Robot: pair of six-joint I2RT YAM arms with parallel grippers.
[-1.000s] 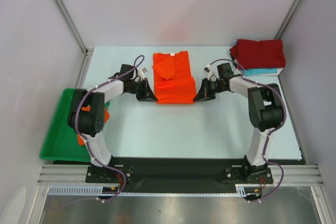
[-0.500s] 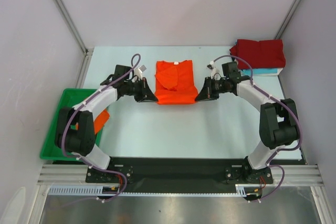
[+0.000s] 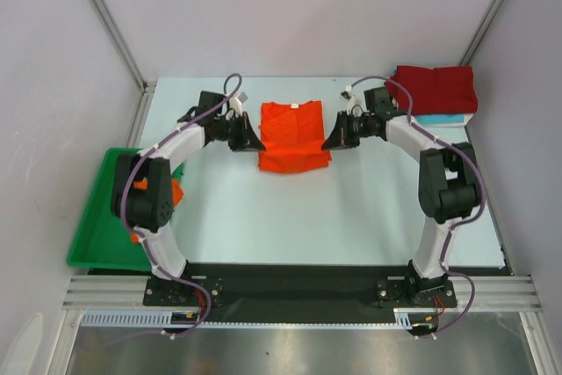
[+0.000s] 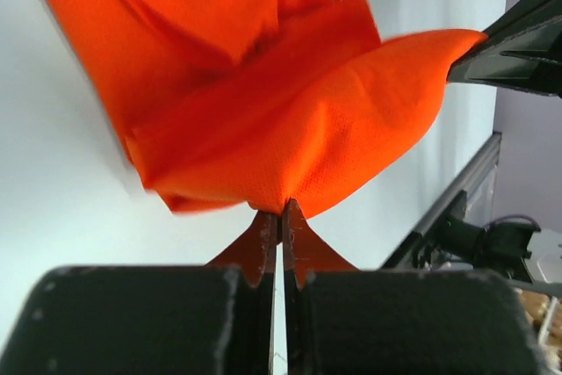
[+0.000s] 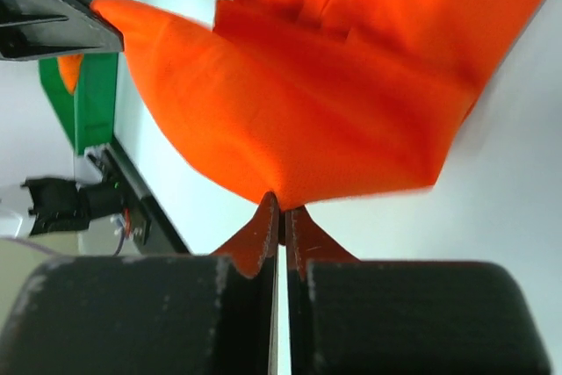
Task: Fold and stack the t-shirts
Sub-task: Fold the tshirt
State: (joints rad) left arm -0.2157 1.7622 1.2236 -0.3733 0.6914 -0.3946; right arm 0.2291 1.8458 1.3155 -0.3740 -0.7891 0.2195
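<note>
Two opposite edges of the orange t-shirt (image 3: 294, 133), at the far middle of the bench (image 3: 351, 217), are pinched tight in my left fingers (image 4: 263, 241) and right fingers (image 5: 262, 234), so the fold should carry over evenly.

You've moved the left tool (image 3: 255, 140) and right tool (image 3: 328, 142) farther back, drawing the orange shirt (image 3: 294, 129) along by its pinched edges.

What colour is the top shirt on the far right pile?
That top shirt is dark red, best seen in the top external view.
</note>
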